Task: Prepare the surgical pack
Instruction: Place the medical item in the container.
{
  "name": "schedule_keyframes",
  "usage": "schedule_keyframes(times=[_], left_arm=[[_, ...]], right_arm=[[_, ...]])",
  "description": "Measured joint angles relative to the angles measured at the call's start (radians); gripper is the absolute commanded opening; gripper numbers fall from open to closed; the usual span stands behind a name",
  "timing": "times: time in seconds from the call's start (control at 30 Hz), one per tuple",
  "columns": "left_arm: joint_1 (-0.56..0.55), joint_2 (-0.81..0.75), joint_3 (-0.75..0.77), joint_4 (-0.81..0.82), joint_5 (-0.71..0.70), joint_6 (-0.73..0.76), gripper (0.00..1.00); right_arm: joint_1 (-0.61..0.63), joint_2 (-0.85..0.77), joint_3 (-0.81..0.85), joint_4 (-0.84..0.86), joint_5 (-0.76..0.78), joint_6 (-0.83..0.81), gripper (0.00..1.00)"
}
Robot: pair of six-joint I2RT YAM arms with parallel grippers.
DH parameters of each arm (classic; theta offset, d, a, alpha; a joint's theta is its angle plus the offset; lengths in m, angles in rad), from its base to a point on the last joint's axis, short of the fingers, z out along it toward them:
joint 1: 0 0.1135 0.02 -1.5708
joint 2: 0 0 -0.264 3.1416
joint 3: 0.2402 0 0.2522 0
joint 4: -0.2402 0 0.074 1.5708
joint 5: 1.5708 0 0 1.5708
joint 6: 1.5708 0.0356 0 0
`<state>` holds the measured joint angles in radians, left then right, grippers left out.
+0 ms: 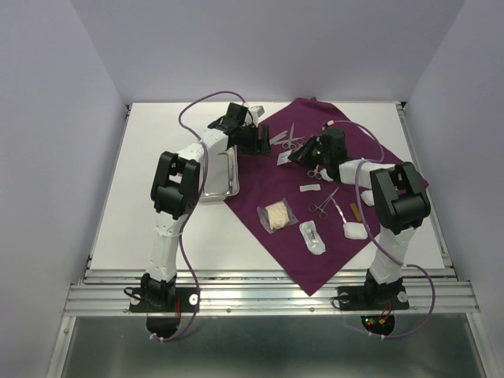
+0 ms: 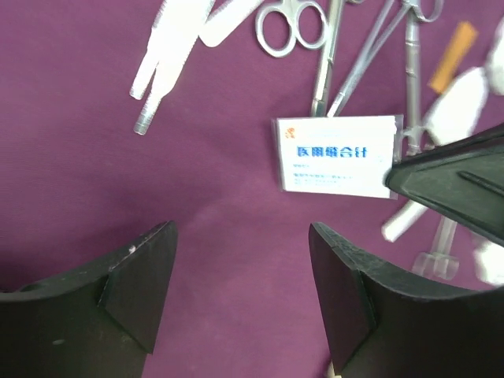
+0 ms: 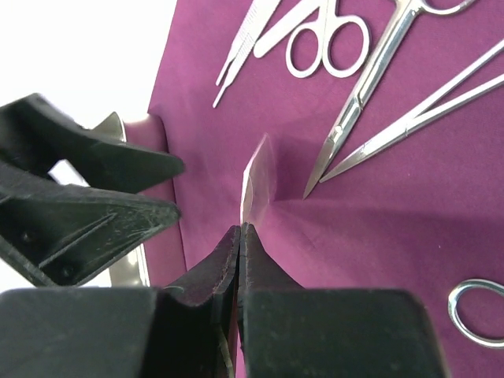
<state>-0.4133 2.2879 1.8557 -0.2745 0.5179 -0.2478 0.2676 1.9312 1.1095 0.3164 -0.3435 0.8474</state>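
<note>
Overhead view; wrist close-ups over cloth (image 2: 79,197)

Bright, even light from above casts faint soft shadows on the white tabletop (image 1: 150,142). Steel scissors (image 3: 366,94) glint mildly; wrist-view foregrounds look slightly soft.

Plum-purple cloth (image 2: 197,205); silvery steel scissors (image 2: 292,25); white card (image 2: 335,153) printed with blue characters and a small orange mark; plain white table (image 1: 157,173).
</note>
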Motion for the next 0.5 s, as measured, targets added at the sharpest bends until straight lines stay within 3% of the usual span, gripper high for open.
schedule_keyframes(times=[0.27, 0.5], left_arm=[[-0.111, -0.125, -0.112, 0.049, -0.26, 0.177, 0.79], [-0.19, -0.262, -0.381, 0.244, -0.363, 0.301, 0.8]], right_arm=[[0.0, 0.0, 0.026, -0.073, 0.016, 0.039, 0.0], [0.0, 0.0, 0.084, -0.17, 0.037, 0.09, 0.01]])
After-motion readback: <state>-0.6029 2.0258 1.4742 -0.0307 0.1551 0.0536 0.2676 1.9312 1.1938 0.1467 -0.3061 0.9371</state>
